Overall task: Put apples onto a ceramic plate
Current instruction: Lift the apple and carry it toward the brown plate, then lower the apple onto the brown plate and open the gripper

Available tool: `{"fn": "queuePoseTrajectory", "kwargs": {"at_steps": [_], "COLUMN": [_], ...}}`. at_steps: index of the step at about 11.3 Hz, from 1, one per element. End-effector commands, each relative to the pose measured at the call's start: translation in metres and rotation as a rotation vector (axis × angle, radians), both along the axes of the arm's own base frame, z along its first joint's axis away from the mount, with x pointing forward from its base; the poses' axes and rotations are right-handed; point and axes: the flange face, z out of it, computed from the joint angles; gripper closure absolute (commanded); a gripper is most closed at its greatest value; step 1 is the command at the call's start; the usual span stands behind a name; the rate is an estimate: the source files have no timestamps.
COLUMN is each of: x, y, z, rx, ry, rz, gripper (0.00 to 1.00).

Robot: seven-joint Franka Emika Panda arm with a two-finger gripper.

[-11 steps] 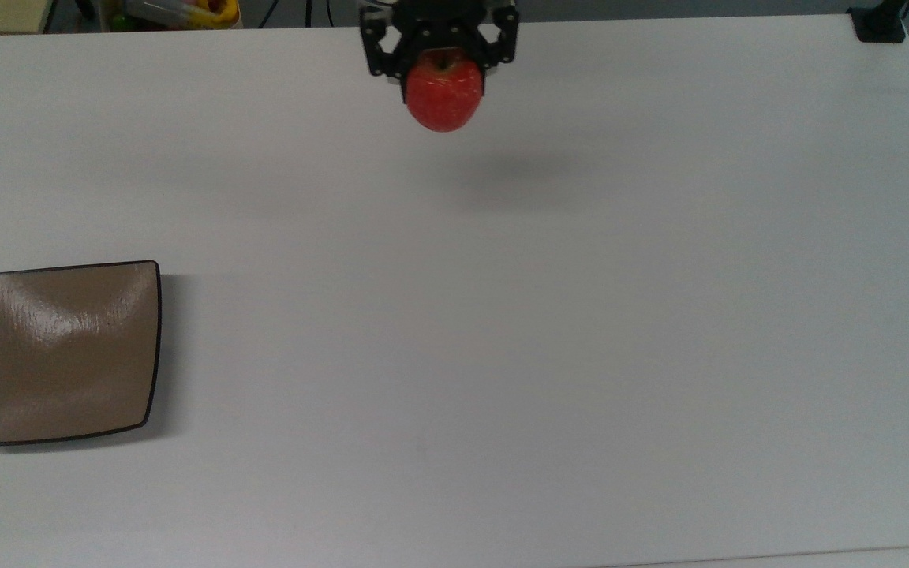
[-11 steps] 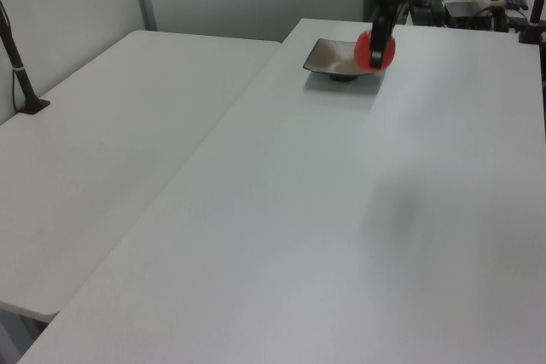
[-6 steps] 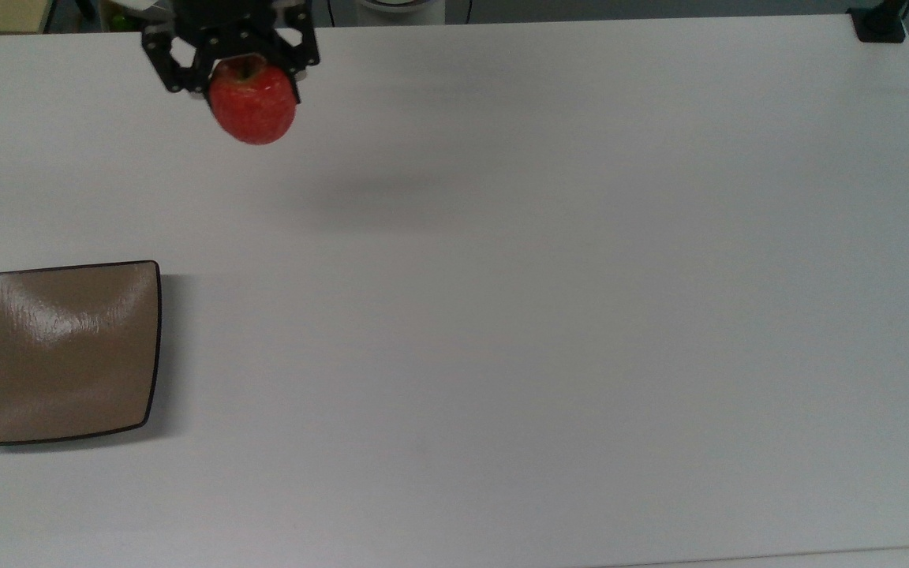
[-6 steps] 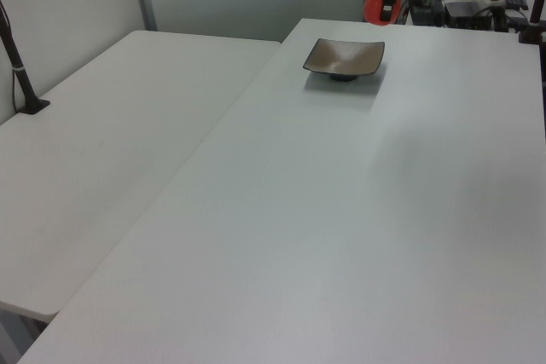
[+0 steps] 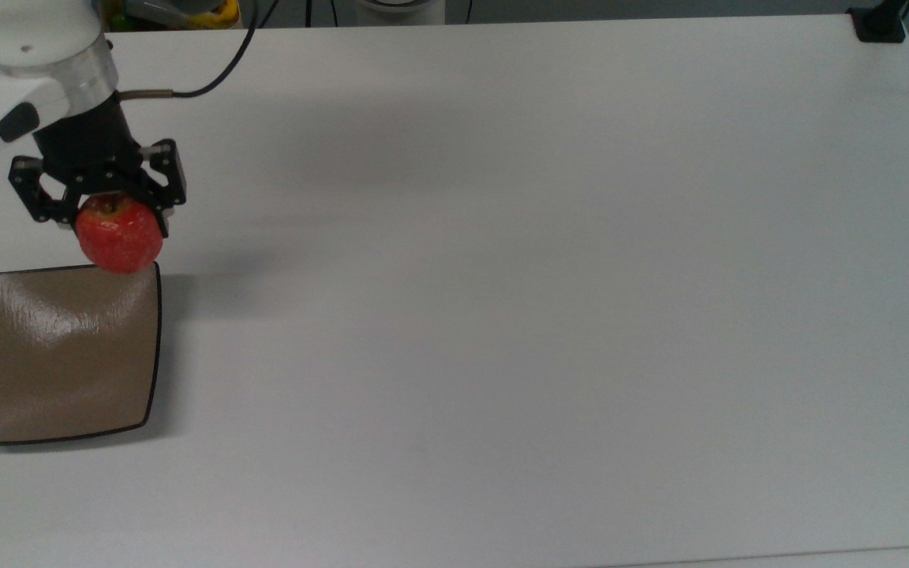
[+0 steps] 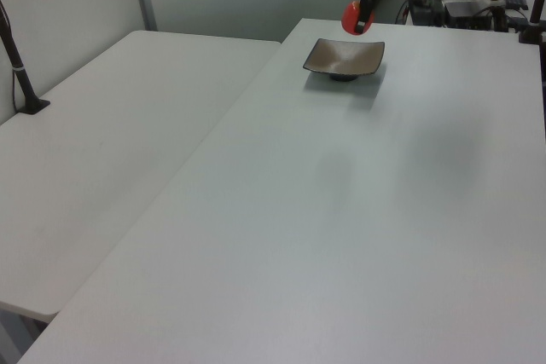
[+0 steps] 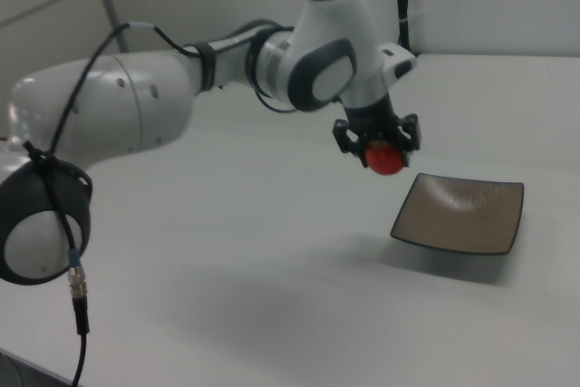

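Top view: claw (image 5: 111, 207) pinching apple (image 5: 119, 236) in air, over ceramic plate (image 5: 60, 355) edge.

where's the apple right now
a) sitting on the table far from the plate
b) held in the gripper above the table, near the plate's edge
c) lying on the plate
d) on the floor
b: the gripper is shut on the apple, held in the air by the edge of the bare plate; the right view shows it clear of the table.

A broad white surface (image 5: 549, 315) fills the top view. A black clamp mount (image 5: 879, 24) sits at its one o'clock corner; yellow clutter (image 5: 186, 11) lies beyond eleven o'clock.
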Motion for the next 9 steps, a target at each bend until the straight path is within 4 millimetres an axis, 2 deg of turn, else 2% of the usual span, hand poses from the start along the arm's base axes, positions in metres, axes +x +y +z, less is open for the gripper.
{"fn": "queuePoseTrajectory", "kwargs": {"at_steps": [1,3,5,7,9], "x": [0.02,0.032,0.039,0.043,0.042], "y": [-0.031,-0.041,-0.055,-0.064,-0.077], "z": [-0.041,-0.078,-0.106,-0.121,-0.126], "rx": [-0.036,-0.054,-0.078,-0.082,-0.092], "ry": [-0.068,-0.099,-0.116,-0.111,-0.132], "rz": [0.012,0.0,-0.014,-0.024,-0.04], "gripper": [0.73,0.73,0.73,0.73,0.73]}}
